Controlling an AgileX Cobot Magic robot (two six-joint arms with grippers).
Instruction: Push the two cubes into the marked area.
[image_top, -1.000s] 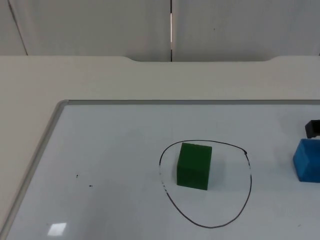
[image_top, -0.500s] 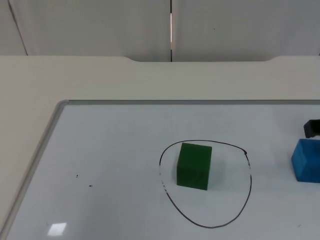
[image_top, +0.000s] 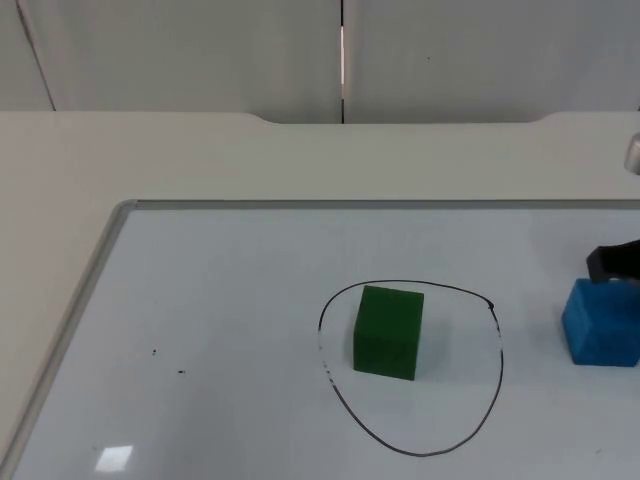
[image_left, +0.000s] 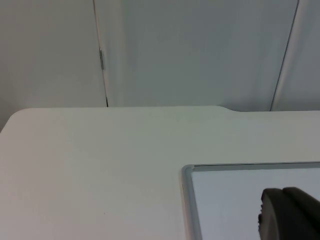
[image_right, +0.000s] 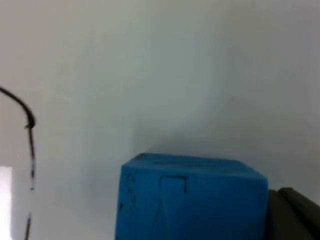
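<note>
My right tool (image_top: 612, 262) touched the blue cube (image_top: 602, 321) near the whiteboard's (image_top: 200, 300) right edge; its jaws were shut. The green cube (image_top: 389, 331) sat inside the drawn ring (image_top: 499, 345). My left arm waited.

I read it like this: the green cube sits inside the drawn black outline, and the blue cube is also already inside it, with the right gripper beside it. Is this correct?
Not quite. The green cube is inside the black outline, but the blue cube is outside it, to the right of the line, as the top view shows. The right gripper is indeed beside the blue cube.
</note>
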